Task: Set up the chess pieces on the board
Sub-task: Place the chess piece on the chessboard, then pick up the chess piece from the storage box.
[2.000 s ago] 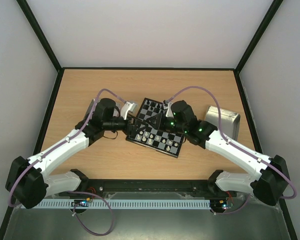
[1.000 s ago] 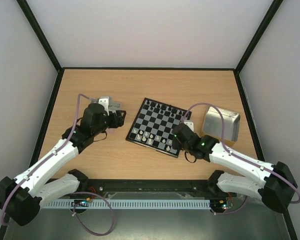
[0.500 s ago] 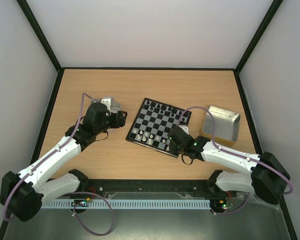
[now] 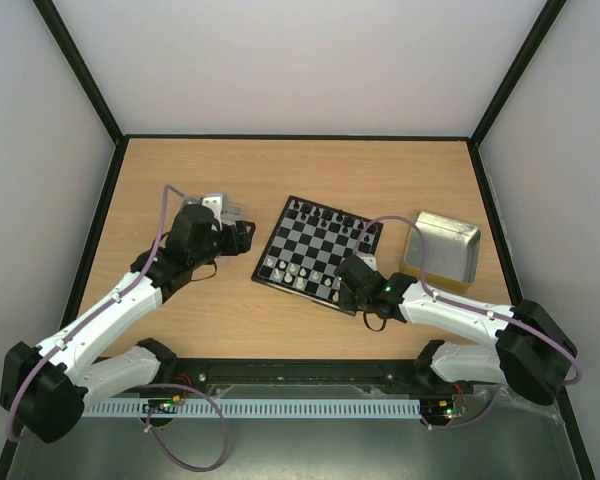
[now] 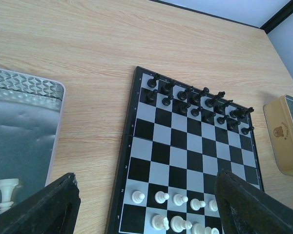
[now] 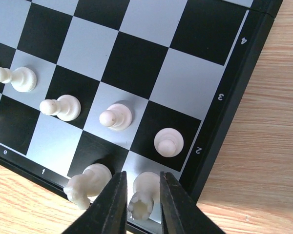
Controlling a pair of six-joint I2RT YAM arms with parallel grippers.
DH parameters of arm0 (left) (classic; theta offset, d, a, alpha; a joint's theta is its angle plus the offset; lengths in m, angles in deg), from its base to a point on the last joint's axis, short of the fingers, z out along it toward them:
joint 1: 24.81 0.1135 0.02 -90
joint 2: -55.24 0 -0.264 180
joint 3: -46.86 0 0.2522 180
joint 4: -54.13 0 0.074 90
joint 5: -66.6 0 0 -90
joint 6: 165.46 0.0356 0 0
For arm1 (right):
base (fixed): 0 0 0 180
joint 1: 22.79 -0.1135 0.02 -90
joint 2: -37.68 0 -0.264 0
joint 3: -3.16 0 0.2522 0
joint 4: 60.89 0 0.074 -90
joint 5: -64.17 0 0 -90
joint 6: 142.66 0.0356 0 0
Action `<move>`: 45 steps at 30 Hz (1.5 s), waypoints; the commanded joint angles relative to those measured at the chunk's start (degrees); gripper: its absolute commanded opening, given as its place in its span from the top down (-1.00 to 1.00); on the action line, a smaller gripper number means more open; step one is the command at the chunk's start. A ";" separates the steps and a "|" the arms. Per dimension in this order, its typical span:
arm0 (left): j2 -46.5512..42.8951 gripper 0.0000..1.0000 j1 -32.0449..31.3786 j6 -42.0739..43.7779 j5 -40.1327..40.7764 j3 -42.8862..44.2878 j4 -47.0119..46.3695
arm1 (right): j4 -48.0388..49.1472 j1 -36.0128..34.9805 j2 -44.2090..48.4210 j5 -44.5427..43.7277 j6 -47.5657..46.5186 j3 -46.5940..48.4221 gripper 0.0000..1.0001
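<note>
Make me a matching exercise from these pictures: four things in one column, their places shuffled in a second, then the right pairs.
1 white rook
2 black pieces
3 lone white piece
4 gold tin

A in the metal tray
B on the table, right of the board
C board's far two rows
D between the fingers of the right gripper

Pairs: 1-D, 2-C, 3-A, 4-B

The table (image 5: 88, 39) has a matt, wood-grain surface. The board (image 6: 136, 63) is smooth, with a low sheen. The white chess pieces (image 6: 168, 141) look like smooth cream plastic. The tray (image 4: 442, 250) is bare, shiny metal. My fingers (image 6: 110, 209) are matt dark plastic.
</note>
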 commanded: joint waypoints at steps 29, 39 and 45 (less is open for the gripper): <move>26.99 -0.07 22.54 -1.00 2.28 15.07 23.18 | 1.96 -0.42 1.33 -11.89 0.68 10.21 0.34; 41.83 -0.07 23.02 -1.08 9.74 25.05 28.90 | 5.97 -0.42 -4.98 -9.57 -0.61 10.28 0.40; 44.91 -0.12 23.03 -0.99 10.64 26.07 30.17 | 8.15 -0.42 -5.40 -8.24 0.95 8.36 0.42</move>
